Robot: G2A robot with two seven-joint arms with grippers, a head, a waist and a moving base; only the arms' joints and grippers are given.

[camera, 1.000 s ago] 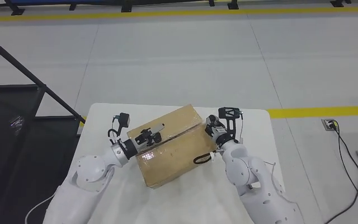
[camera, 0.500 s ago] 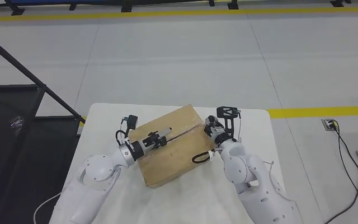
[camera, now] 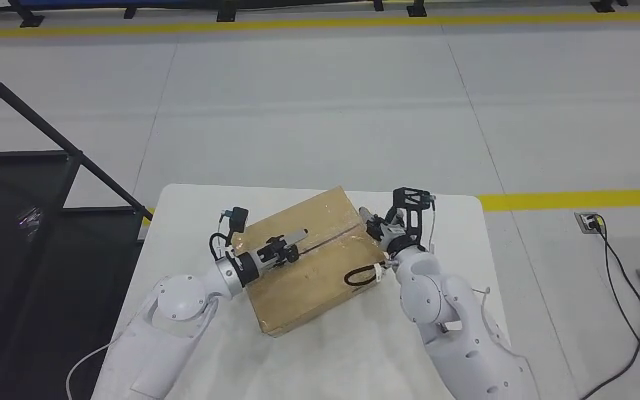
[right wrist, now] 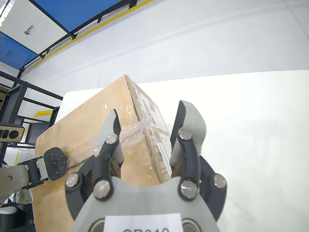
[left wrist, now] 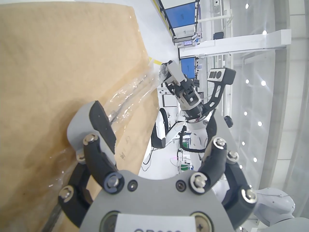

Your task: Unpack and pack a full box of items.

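The box (camera: 300,280) sits taped shut on the desk (camera: 455,215); stiff, probably heavy, best taken at the loose tape end (right wrist: 135,127). The left hand (left wrist: 157,126) lies open at the seam (camera: 325,238), the right hand (right wrist: 148,119) open astride that end, both empty.

Seemingly sealed box (camera: 312,288) on white table (camera: 190,213)

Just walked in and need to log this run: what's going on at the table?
A two-armed robot is at a taped-shut cardboard box on the white table. Its open left gripper is over the top seam's clear tape; the open right gripper is at the box's end edge where the tape wraps over. Nothing is unpacked yet.
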